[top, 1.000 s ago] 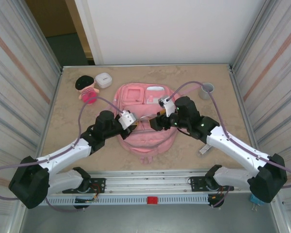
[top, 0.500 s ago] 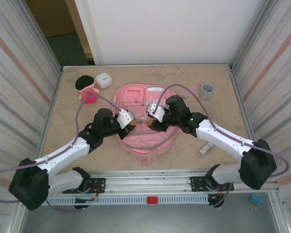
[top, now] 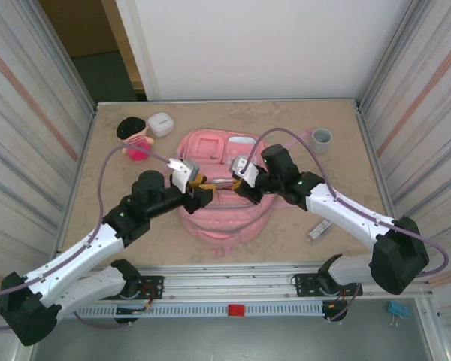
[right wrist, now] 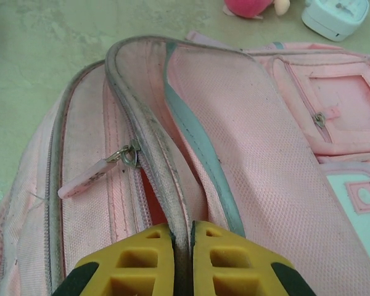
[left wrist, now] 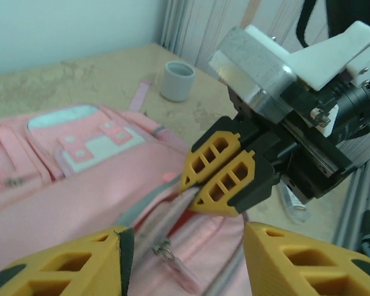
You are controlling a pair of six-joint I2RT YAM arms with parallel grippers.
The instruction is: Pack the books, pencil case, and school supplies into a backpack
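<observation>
Backpack: a big pink bag (top: 219,219) made of soft cloth. It lies flat in the middle of the table (top: 105,214), between the two arms.
Backpack cloth: woven and a bit bumpy. A grey-blue strip runs along the zip edge, and a little red shows in the gap.
Backpack front: square zip pockets with stitched edges, and pale patches near the far end.
Zip pull: a small pink see-through tab (right wrist: 89,176) on a metal ring. It rests on the cloth just beside the raised edge.
Right pincer: (right wrist: 184,231) its yellow fingers (right wrist: 135,259) are squeezed tight on the backpack's zip edge, which stands up in a fold.
Left pincer: (top: 199,189) its yellow fingers (left wrist: 61,265) are apart and hold nothing. It is just above the backpack, facing the right pincer.
White stick: small and slim (top: 316,229), lying on the table to the right of the backpack.
Grey cup: round and smooth (top: 321,138), upright at the far right.
Doll: black hair and pink body (top: 135,139), at the far left.
White box: small with rounded corners (top: 160,124), near the doll.
</observation>
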